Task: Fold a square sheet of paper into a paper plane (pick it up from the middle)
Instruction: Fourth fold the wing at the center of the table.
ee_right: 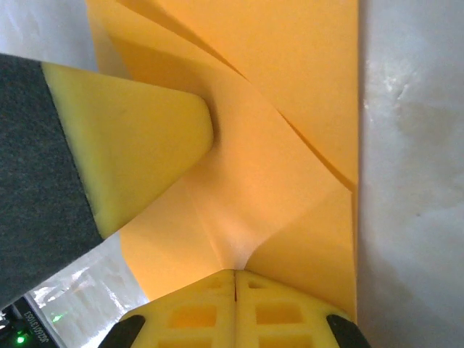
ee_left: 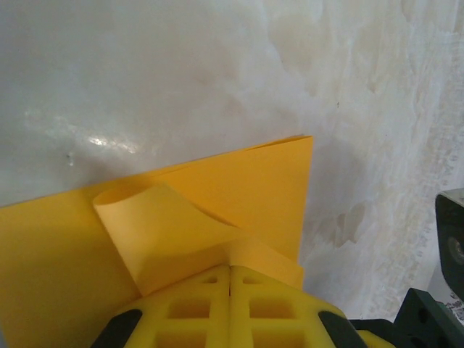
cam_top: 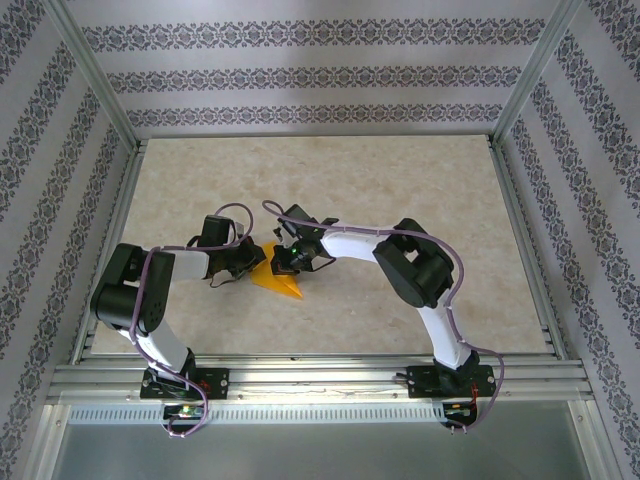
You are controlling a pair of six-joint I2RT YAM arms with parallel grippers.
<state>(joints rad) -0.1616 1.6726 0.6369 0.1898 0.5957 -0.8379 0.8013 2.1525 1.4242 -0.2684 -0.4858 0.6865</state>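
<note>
Left gripper (ee_left: 230,272) and right gripper (ee_right: 235,275) both pinch shut on the part-folded paper (cam_top: 280,283) at the centre of the top view; we judge a fold is in hand, and next its crease must be pressed.

Left end effector (cam_top: 250,263) and right end effector (cam_top: 284,260) crowd the orange paper (cam_top: 281,284); tabletop (cam_top: 400,180) around lies open.

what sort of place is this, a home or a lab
Probably a lab robot cell: an aluminium frame boxes in the marble-look table, with patterned wallpaper panels as walls.
</note>
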